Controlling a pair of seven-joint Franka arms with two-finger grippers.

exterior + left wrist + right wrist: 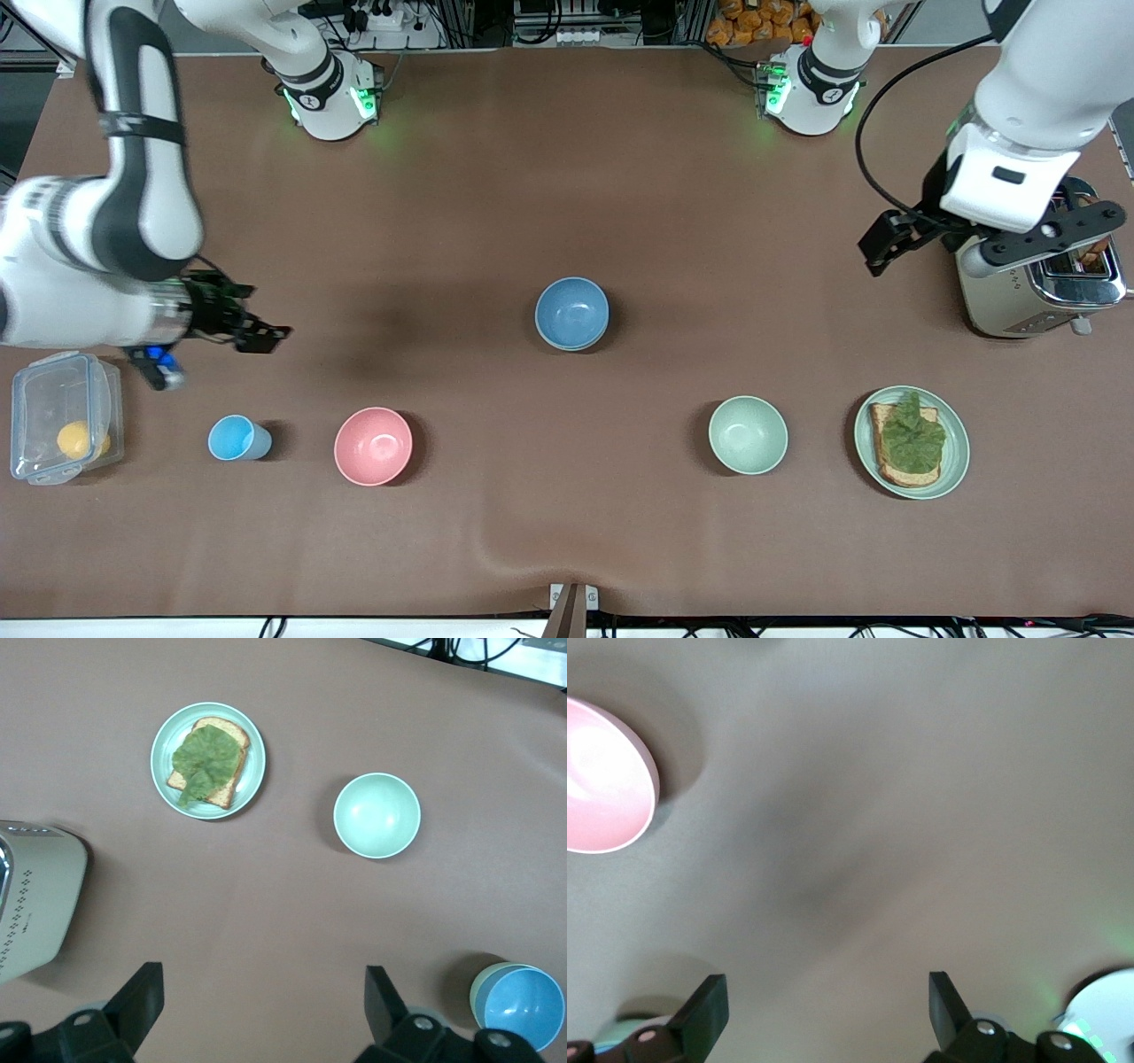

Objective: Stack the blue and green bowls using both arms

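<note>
A brown, matte cloth covers the table [567, 177], with a soft ripple at the edge nearest the front camera.

At the right arm's end, the right gripper [259, 335] hangs over bare cloth, its black jaws spread wide and holding nothing. Close below the jaws stand a clear, boxy plastic container [62, 416] with a round yellow-orange thing inside, and a small light-blue cup [235, 438], upright. Next comes a round, smooth pink bowl [373, 446], mouth up.

Out from those jaws toward the middle of the table sits the blue bowl [571, 310]: round, plain, matte, mouth facing straight up. Being round, it has no long axis. The left wrist view shows it nested inside the green bowl [479, 989], whose sage rim peeks out along one side. Nothing stands close around the pair.

Toward the left arm's end, nearer the front camera, sits a paler mint bowl [748, 434], then a mint plate [957, 447] carrying a slice of toast [886, 425] topped with a crinkled lettuce leaf [912, 434].

The left gripper [886, 248] hangs over the cloth just beside a shiny metal toaster [1019, 301], jaws released and empty. The stacked bowls lie well apart from these jaws, toward the table's middle.
</note>
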